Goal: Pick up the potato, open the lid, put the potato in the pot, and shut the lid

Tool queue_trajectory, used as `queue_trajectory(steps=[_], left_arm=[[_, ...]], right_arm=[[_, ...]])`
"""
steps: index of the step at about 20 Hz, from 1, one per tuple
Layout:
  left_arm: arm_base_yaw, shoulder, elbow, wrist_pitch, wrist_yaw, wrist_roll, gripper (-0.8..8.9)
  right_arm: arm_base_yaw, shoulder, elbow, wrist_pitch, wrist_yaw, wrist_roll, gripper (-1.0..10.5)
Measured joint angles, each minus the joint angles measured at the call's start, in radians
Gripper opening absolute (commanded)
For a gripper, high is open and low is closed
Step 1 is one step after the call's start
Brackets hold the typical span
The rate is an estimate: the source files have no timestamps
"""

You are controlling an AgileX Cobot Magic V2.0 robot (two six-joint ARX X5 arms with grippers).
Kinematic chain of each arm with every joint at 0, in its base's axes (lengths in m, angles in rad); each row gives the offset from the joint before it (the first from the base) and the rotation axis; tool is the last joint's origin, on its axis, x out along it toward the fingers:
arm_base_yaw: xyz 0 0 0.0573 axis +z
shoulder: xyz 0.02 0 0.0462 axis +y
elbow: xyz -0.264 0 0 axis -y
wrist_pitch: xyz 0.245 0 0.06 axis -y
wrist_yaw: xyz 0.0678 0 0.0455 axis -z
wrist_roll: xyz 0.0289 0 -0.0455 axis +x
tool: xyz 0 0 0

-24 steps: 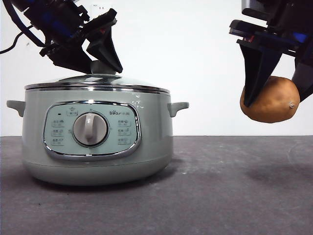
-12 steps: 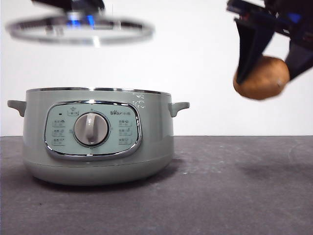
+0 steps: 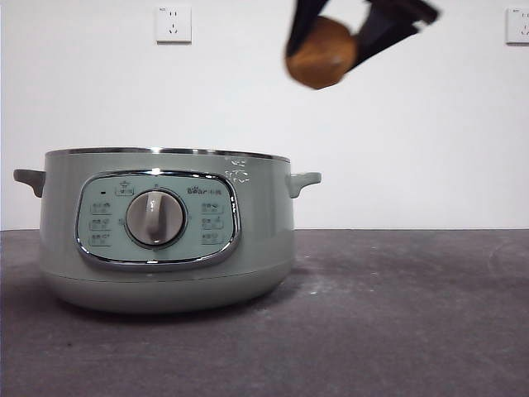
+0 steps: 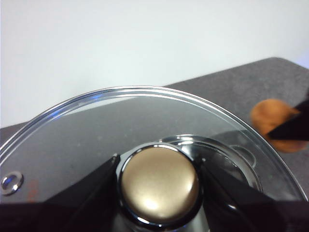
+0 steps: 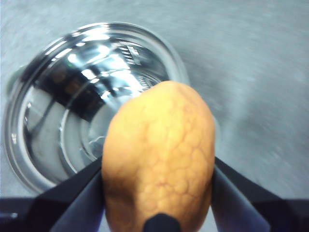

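Observation:
The sage-green pot (image 3: 165, 227) stands on the table at the left with no lid on it. The right wrist view shows its shiny open inside (image 5: 82, 101). My right gripper (image 3: 339, 37) is shut on the orange-brown potato (image 3: 321, 53), high up and just right of the pot's rim. The potato fills the right wrist view (image 5: 159, 159). My left gripper (image 4: 159, 181) is shut on the knob (image 4: 159, 183) of the glass lid (image 4: 96, 125) and holds it in the air. It is out of the front view. The potato also shows in the left wrist view (image 4: 275, 121).
The dark table (image 3: 397, 314) stretches out to the right of the pot. Two wall sockets (image 3: 173, 23) sit high on the white wall behind.
My left gripper has lifted the lid off the pot and up out of the front view. My right gripper has carried the potato up and left, towards the open pot.

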Motion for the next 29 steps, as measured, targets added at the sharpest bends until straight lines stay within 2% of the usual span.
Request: queue_trajectory(steps=[5,9,15,24,25,29], left_arm=[[0.0,-0.113,0.0,-0.042,-0.042,0.0,-0.08],[0.0,-0.12,0.0,-0.068,-0.041,0.0,-0.08],[0.0,-0.114,0.0,-0.071,-0.042,0.0,-0.08],[0.0,-0.115,0.0,-0.079,-0.043,0.0,-0.08],[0.0,-0.115,0.0,-0.084,-0.043,0.0,-0.08],[0.0,-0.114,0.0,-0.098,-0.043,0.0,-0.08]], right_arm=[[0.063,0.263,0.248,-0.036,0.0,-0.055,-0.1],[0.089,0.45,0.37,-0.047,0.0,-0.096,-0.1],[0.106,0.592,0.377,-0.024,0.0,-0.146,-0.1],[0.137,0.652,0.378,0.006,0.0,-0.225,0.0],[0.137,0.652,0.379,0.005,-0.001,-0.227,0.4],[0.137,0.652,0.379,0.005,-0.024,-0.228,4.2]])
